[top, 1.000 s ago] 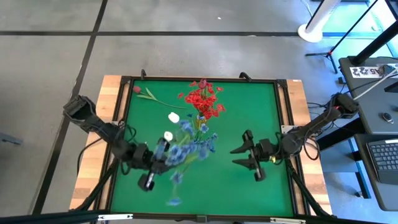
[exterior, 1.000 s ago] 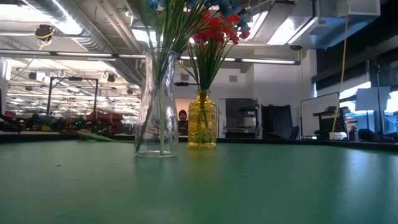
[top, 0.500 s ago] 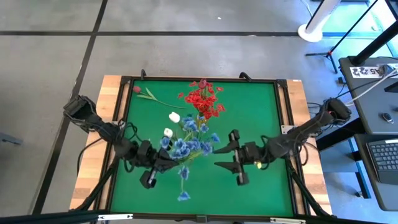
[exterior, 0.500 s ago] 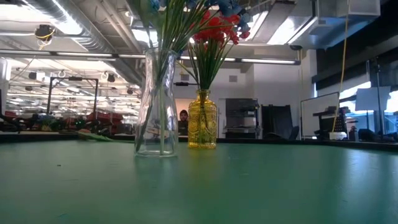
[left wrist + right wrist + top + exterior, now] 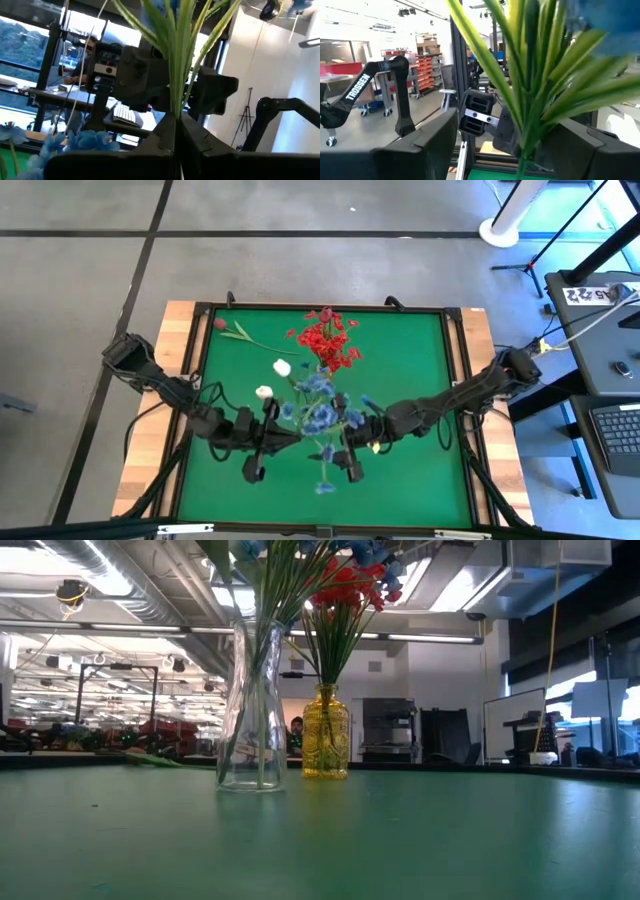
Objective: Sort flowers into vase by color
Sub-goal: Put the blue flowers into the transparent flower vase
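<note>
Handover above the clear vase: blue flower stems clamped upright in left claw, pinched together for lowering into that vase; right claw beside them, fingers apart, flanking leaves to steady; red flowers already in yellow vase behind.

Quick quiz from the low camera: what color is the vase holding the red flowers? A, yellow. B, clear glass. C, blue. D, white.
A: in the low view the red flowers stand with their stems in the yellow vase, which sits just right of the clear glass vase that holds other green stems.
</note>
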